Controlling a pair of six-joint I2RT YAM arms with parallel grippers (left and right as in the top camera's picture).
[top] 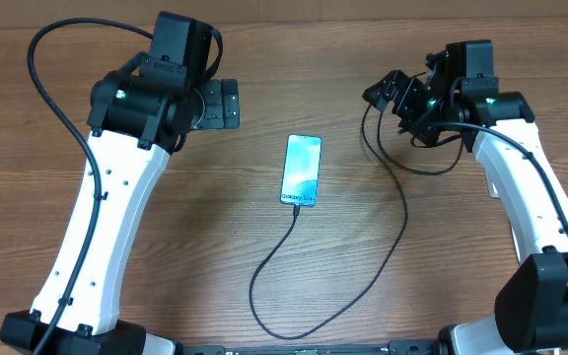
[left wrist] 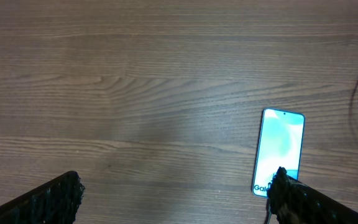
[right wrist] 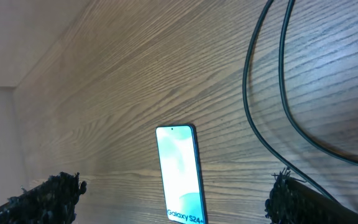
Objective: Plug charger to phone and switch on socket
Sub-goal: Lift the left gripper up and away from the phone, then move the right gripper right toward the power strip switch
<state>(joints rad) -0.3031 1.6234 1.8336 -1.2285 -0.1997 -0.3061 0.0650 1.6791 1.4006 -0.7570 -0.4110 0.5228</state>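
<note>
The phone [top: 302,171] lies flat mid-table with its cyan screen lit and dark text at its near end. It also shows in the left wrist view as phone [left wrist: 281,146] and in the right wrist view as phone [right wrist: 179,168]. The charger's thin black cable [top: 405,217] meets the phone's near end, loops toward the front edge and runs up to coils under the right arm. My left gripper [left wrist: 176,200] hovers open left of the phone, holding nothing. My right gripper [right wrist: 173,202] hangs open above the table, right of the phone, also holding nothing. The socket is out of view.
The wooden table [top: 195,256] carries the cable loop [top: 264,314] near its front edge. Both arm bases stand at the near corners. Black cable strands [right wrist: 245,99] curve across the wood at the right.
</note>
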